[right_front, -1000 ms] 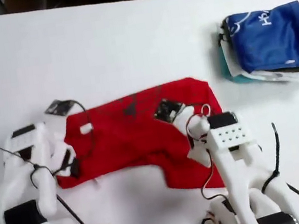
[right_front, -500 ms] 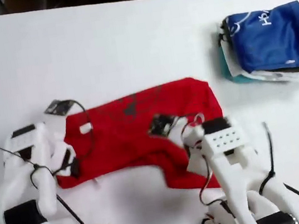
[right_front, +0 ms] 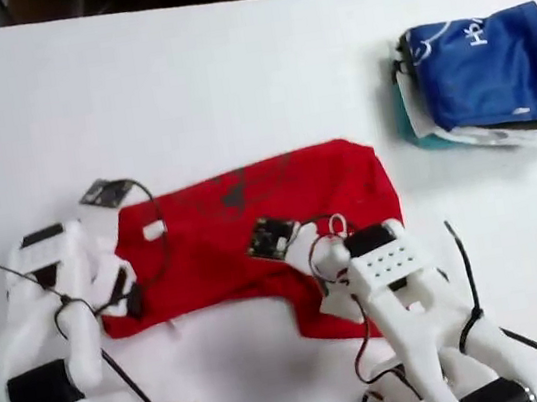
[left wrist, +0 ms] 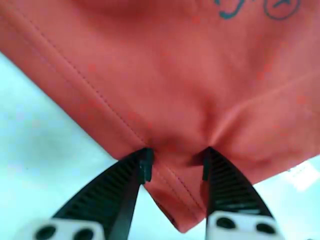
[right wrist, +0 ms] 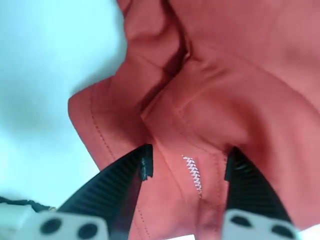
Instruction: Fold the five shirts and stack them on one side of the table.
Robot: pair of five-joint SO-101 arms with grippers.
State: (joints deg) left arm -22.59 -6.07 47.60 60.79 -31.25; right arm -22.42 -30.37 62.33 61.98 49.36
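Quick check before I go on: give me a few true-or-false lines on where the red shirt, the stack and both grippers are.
1. The blue shirt lies on top of the stack. True.
2. The red shirt lies on the stack. False: it lies on the table, apart from the stack.
3. The left gripper is at the red shirt's edge, fingers apart. True.
4. The right gripper hangs over the stack. False: it is over the red shirt, open, with red cloth between its fingers.
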